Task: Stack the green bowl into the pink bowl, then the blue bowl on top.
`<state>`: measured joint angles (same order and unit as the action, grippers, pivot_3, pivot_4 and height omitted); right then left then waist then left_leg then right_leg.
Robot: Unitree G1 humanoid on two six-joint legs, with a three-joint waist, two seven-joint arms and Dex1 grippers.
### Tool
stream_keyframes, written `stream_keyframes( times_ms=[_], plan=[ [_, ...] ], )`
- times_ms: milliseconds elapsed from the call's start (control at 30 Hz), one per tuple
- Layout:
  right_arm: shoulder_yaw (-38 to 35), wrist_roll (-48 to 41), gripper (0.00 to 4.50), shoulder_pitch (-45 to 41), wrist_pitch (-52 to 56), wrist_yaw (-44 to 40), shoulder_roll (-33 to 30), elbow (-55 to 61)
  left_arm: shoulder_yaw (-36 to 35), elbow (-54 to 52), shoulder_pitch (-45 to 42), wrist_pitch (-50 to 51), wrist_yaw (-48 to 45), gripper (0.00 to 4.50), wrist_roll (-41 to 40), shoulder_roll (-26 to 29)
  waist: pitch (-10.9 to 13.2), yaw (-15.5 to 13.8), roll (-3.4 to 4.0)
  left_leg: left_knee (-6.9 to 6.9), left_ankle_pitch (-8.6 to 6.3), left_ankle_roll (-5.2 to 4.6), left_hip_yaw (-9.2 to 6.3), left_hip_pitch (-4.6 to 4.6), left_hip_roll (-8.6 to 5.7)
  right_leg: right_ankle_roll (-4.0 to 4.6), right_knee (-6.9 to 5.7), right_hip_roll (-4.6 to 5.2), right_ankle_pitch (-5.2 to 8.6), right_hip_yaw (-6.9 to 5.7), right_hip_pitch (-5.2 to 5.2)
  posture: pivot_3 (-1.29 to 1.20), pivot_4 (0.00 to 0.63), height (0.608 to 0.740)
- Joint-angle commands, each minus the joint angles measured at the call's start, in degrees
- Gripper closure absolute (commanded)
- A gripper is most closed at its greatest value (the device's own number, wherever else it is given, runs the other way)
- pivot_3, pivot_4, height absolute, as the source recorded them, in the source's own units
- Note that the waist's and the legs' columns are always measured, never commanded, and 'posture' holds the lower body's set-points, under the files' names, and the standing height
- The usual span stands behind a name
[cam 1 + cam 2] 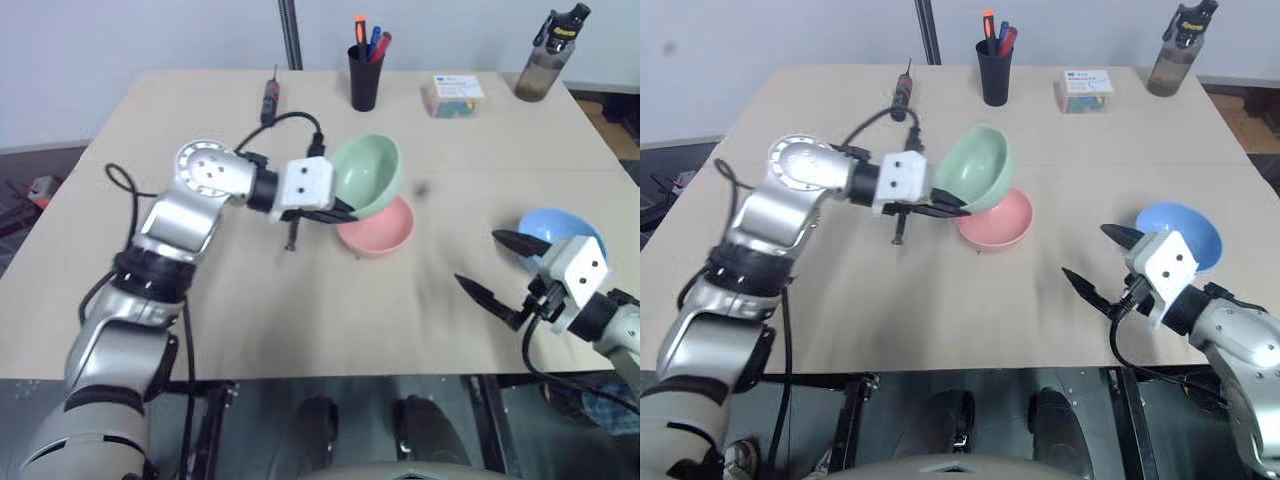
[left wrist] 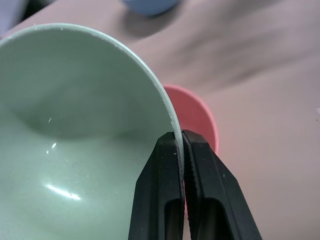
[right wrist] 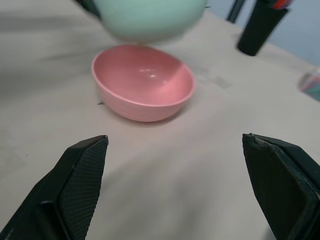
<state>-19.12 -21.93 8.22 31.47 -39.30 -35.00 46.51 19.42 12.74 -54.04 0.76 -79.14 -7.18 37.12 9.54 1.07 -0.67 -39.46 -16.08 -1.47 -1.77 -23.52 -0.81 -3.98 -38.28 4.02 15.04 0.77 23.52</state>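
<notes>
My left gripper (image 1: pixel 352 211) is shut on the rim of the green bowl (image 1: pixel 368 174), which hangs tilted in the air just above the far edge of the pink bowl (image 1: pixel 378 229); the clamped rim shows close up in the left wrist view (image 2: pixel 180 145). The pink bowl (image 3: pixel 142 81) rests on the table, empty. The blue bowl (image 1: pixel 563 233) sits at the right side of the table, just behind my right gripper (image 1: pixel 492 265), which is open with nothing between its fingers and points toward the pink bowl.
At the table's far edge stand a black pen cup (image 1: pixel 365 72), a small clear box (image 1: pixel 453 96) and a dark bottle (image 1: pixel 549 56). A screwdriver (image 1: pixel 270 95) lies at the back left.
</notes>
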Motion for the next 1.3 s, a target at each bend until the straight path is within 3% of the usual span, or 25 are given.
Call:
stream_keyframes(
  times_ms=[33, 133, 333, 533, 600, 700, 767, 800, 867, 900, 1033, 1067, 1200, 1267, 1300],
  plan=[
    [-1.9, -2.1, 0.00, 1.4, -1.1, 2.0, 1.1, 3.6, 0.9, 6.2, -3.6, -6.2, -2.2, 4.37, 2.6, -1.6, 0.0, -0.1, 0.00, 0.00, 0.00, 0.00, -0.01, 0.00, 0.00, 0.00, 0.00, 0.00, 0.00, -0.02, 0.00, 0.00, 0.150, 0.740],
    [-2.3, -2.6, 0.00, 3.2, -2.2, 2.5, 1.4, 4.4, 0.9, 8.8, -4.6, -8.7, -4.0, 3.52, 3.0, -2.4, 0.0, -0.2, 0.00, 0.00, 0.00, -0.01, -0.02, -0.02, -0.01, 0.00, 0.01, 0.00, 0.00, -0.02, 0.00, 0.00, 0.150, 0.740],
    [-4.4, -4.3, 0.00, 5.9, -4.0, 2.6, 2.1, 4.5, -2.4, 7.4, -5.6, -6.9, -3.7, 1.33, 0.8, -2.7, 0.0, -0.4, -0.01, -0.02, 0.00, -0.01, -0.05, -0.03, -0.02, -0.01, 0.02, 0.02, 0.00, -0.05, 0.00, 0.00, 0.150, 0.740],
    [-4.8, 4.4, 0.00, 5.0, -3.4, 6.9, -1.9, -4.4, -9.9, -1.7, -2.0, 10.5, -2.2, 1.33, -7.9, 1.4, 0.0, 0.0, 0.00, -0.03, -0.01, -0.02, 0.01, 0.00, 0.00, -0.01, -0.03, 0.01, 0.01, 0.03, 0.00, 0.00, 0.150, 0.740],
    [-4.6, 7.0, 0.00, 1.8, -1.7, 9.4, -3.4, -9.1, -15.0, -5.4, 1.1, 21.1, 0.2, 1.33, -15.8, 1.0, 0.0, 0.1, 0.03, -0.03, -0.01, -0.01, 0.09, 0.10, 0.01, -0.02, -0.09, 0.02, 0.01, 0.12, -0.01, 0.00, 0.150, 0.740],
    [-2.1, 9.3, 0.00, -3.3, 0.6, 10.0, -6.6, -16.0, -21.8, -11.4, 10.1, 21.8, 5.5, 1.33, -18.6, 1.9, 0.0, 0.1, 0.06, 0.02, -0.01, -0.01, 0.20, 0.34, 0.08, 0.00, -0.23, 0.01, 0.03, 0.24, -0.11, 0.00, 0.150, 0.740],
    [0.2, 10.1, 0.00, -6.1, 1.4, 8.8, -8.5, -20.2, -25.8, -14.8, 15.4, 27.7, 2.9, 1.33, -24.7, 4.8, 0.0, 0.4, 0.06, 0.10, -0.01, -0.01, 0.32, 0.50, 0.11, 0.01, -0.25, 0.01, 0.04, 0.36, -0.14, 0.00, 0.150, 0.740],
    [1.2, 10.2, 0.00, -7.1, 1.6, 8.0, -9.3, -21.8, -27.5, -15.7, 17.4, 29.6, 2.0, 0.91, -27.0, 6.0, 0.0, 0.4, 0.05, 0.14, -0.01, -0.01, 0.34, 0.52, 0.15, 0.01, -0.27, -0.01, 0.04, 0.38, -0.15, 0.00, 0.150, 0.740],
    [2.5, 9.9, 0.00, -8.9, 2.2, 6.8, -10.2, -24.2, -30.3, -17.2, 21.0, 31.4, 1.6, 0.72, -30.0, 8.0, 0.0, 0.4, 0.04, 0.13, -0.06, -0.10, 0.34, 0.51, 0.28, 0.02, -0.25, -0.01, 0.04, 0.36, -0.15, 0.00, 0.150, 0.740],
    [2.6, 9.8, 0.00, -9.4, 2.4, 6.4, -10.4, -25.0, -31.0, -18.0, 22.1, 31.9, 1.9, 0.16, -30.7, 8.5, 0.0, 0.3, 0.04, 0.12, -0.12, -0.20, 0.35, 0.52, 0.29, 0.02, -0.25, 0.00, 0.04, 0.37, -0.16, 0.00, 0.150, 0.740],
    [4.2, 9.1, 0.00, -12.4, 4.8, 4.6, -11.1, -27.6, -34.4, -20.3, 26.3, 31.1, 3.7, 0.06, -31.8, 9.9, 0.0, -0.4, 0.04, 0.10, -0.13, -0.23, 0.35, 0.56, 0.25, 0.01, -0.21, 0.04, 0.04, 0.37, -0.25, 0.00, 0.150, 0.740],
    [4.2, 8.9, 0.55, -12.7, 5.2, 4.2, -11.3, -28.1, -35.1, -21.3, 27.3, 31.4, 3.8, 0.00, -32.5, 10.3, 0.0, -0.4, 0.03, 0.10, -0.14, -0.24, 0.33, 0.61, 0.24, 0.01, -0.19, 0.05, 0.04, 0.35, -0.31, 0.00, 0.150, 0.740],
    [5.0, 8.5, 1.99, -14.9, 8.0, 3.1, -11.9, -29.5, -37.0, -22.4, 30.0, 32.1, 3.6, 0.00, -34.7, 12.0, 0.0, -0.4, 0.04, 0.11, -0.14, -0.24, 0.30, 0.65, 0.28, 0.02, -0.16, 0.03, 0.04, 0.31, -0.36, 0.00, 0.150, 0.740],
    [5.3, 8.4, 3.03, -15.1, 8.6, 2.8, -12.0, -29.7, -36.8, -22.5, 30.4, 31.7, 3.9, 0.00, -34.9, 11.9, 0.0, -0.4, 0.04, 0.12, -0.14, -0.24, 0.29, 0.65, 0.29, 0.02, -0.16, 0.02, 0.04, 0.29, -0.36, 0.00, 0.150, 0.740],
    [5.4, 8.5, 3.20, -15.2, 8.8, 2.8, -12.0, -29.9, -36.7, -22.6, 30.6, 31.5, 4.1, 0.00, -34.9, 11.8, 0.0, -0.4, 0.04, 0.12, -0.14, -0.24, 0.30, 0.65, 0.29, 0.02, -0.15, 0.03, 0.04, 0.30, -0.37, 0.00, 0.150, 0.740]
  ],
)
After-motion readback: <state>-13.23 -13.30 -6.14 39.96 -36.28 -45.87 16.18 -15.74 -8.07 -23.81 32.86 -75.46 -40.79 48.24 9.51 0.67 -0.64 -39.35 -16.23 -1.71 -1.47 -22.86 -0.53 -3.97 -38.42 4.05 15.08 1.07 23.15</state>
